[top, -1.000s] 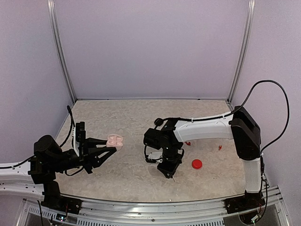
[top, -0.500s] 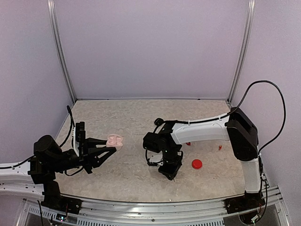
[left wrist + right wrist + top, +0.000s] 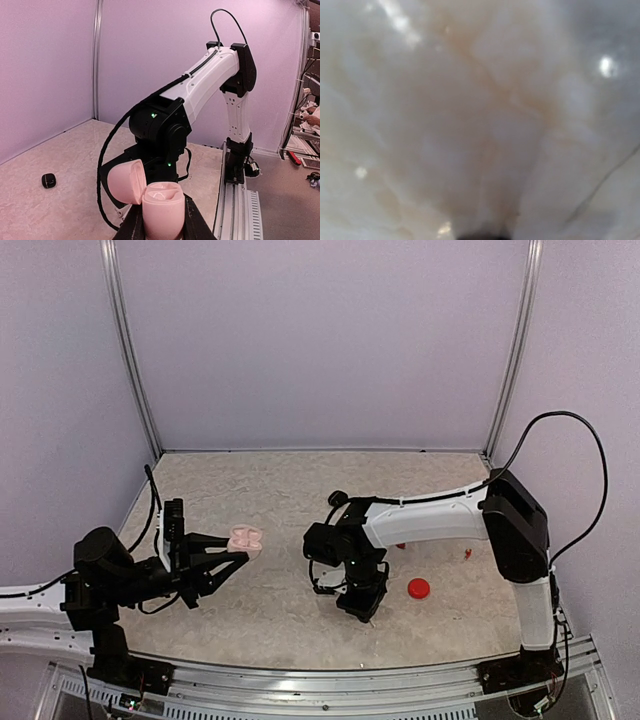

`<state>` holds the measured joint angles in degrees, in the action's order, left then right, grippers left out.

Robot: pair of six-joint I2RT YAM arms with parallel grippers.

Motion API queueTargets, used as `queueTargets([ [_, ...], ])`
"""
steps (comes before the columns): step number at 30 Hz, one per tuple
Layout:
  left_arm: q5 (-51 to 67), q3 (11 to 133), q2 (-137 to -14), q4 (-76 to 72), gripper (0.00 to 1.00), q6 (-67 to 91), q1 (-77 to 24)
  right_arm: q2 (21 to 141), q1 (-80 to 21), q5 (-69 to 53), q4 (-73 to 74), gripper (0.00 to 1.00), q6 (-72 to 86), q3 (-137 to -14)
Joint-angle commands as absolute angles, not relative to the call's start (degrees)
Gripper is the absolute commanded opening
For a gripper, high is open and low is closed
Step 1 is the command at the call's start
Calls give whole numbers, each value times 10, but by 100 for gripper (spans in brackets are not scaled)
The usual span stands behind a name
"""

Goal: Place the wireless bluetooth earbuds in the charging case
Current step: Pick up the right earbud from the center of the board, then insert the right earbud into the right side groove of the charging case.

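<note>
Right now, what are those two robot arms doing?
The left gripper is holding an open pink charging case up off the table. The right gripper points down, very close to the table near the middle. Its camera is too blurry to show what it is after. A red round object lies beside it.

One open pink rounded plastic case (image 3: 245,538); right of it one red round case (image 3: 418,588) and two tiny red earbuds (image 3: 400,545) (image 3: 467,554); one small black rounded case (image 3: 48,180)
</note>
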<state>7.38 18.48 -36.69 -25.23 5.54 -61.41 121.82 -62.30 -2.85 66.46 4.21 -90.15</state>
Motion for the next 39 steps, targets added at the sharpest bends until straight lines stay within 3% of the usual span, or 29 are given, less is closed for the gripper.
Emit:
queueTargets([
  [1, 60, 198, -376, -265, 10, 54, -609, 1204, -634, -31, 652, 10, 53, -899],
  [15, 78, 171, -407, -336, 10, 33, -610, 1119, -629, 72, 562, 6, 34, -904],
  [26, 98, 132, -432, -444, 7, 2, -610, 999, -627, 136, 413, 6, -20, -893],
  [39, 65, 121, -411, -472, 5, -56, -610, 841, -645, 73, 203, 5, -98, -817],
])
